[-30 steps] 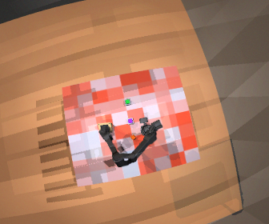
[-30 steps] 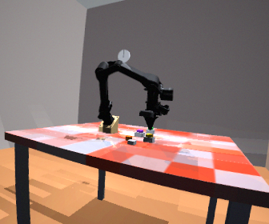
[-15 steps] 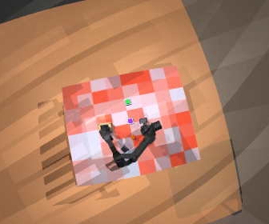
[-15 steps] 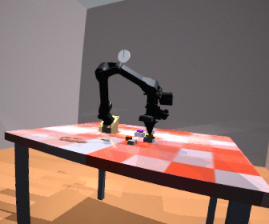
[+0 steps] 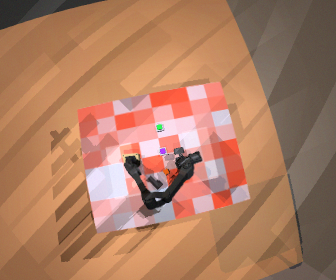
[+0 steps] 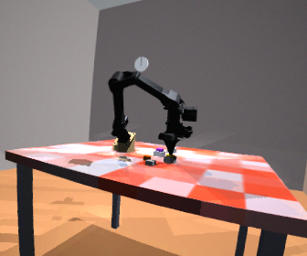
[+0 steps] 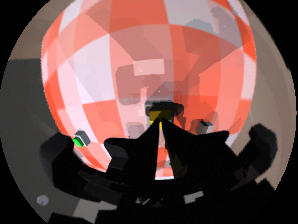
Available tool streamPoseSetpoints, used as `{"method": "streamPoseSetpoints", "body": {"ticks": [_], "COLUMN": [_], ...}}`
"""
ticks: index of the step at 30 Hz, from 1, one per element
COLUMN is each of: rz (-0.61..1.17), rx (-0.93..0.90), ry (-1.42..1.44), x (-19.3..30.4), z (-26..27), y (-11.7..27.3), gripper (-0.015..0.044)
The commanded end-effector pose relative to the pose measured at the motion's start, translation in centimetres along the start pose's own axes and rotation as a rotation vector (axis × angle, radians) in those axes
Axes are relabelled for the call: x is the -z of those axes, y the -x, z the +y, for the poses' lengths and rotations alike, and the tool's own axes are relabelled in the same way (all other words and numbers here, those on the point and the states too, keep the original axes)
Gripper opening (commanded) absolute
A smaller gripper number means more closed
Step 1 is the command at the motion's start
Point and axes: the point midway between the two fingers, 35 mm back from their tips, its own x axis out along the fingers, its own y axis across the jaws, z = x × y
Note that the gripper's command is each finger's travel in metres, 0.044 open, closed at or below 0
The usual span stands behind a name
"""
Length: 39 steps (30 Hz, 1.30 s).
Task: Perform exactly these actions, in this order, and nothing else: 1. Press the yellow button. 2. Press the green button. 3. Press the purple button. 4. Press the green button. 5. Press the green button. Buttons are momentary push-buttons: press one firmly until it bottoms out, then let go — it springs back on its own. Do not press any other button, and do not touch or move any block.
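On the checked table (image 6: 239, 192), near its middle, the arm (image 6: 153, 89) reaches down and right from its base (image 6: 124, 145), with the gripper (image 6: 170, 153) pointing straight down. Fingers pressed together to a single tip, nothing between them. Wrist view: the tip sits right over the yellow button (image 7: 157, 116), touching or nearly so; cannot tell whether it has bottomed out. Judged step: press 1 of 5, under way. Purple button (image 5: 162, 150) lies just left of the gripper in the top view; green button (image 5: 159, 127) is farther up the cloth, apart from both. An orange block (image 5: 166, 171) and a grey one (image 6: 151, 162) sit near the yellow button, so clearance is tight. Risks, as judgement: (a) a shallow push would leave the press uncounted; it needs a firm, vertical stroke, then a clean lift. (b) Any sideways drift during descent or retreat could nudge a block or clip purple out of order. (c) Moving to green without lifting high enough first would drag the tip past purple, which lies off to the left of that path.
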Motion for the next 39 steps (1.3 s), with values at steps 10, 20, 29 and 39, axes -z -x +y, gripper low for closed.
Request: {"method": "streamPoseSetpoints", "body": {"ticks": [10,20,29,39], "rz": [0.0,0.001,-0.009,0.002], "rx": [0.004,0.002,-0.035,-0.019], "ry": [0.006,0.007,0.015,0.01], "x": [0.0,0.0,0.4,8.0], "z": [0.0,0.0,9.5,25.9], "y": [3.2,9.3,10.3,9.8], "gripper": [0.002,0.002,0.002,0.002]}}
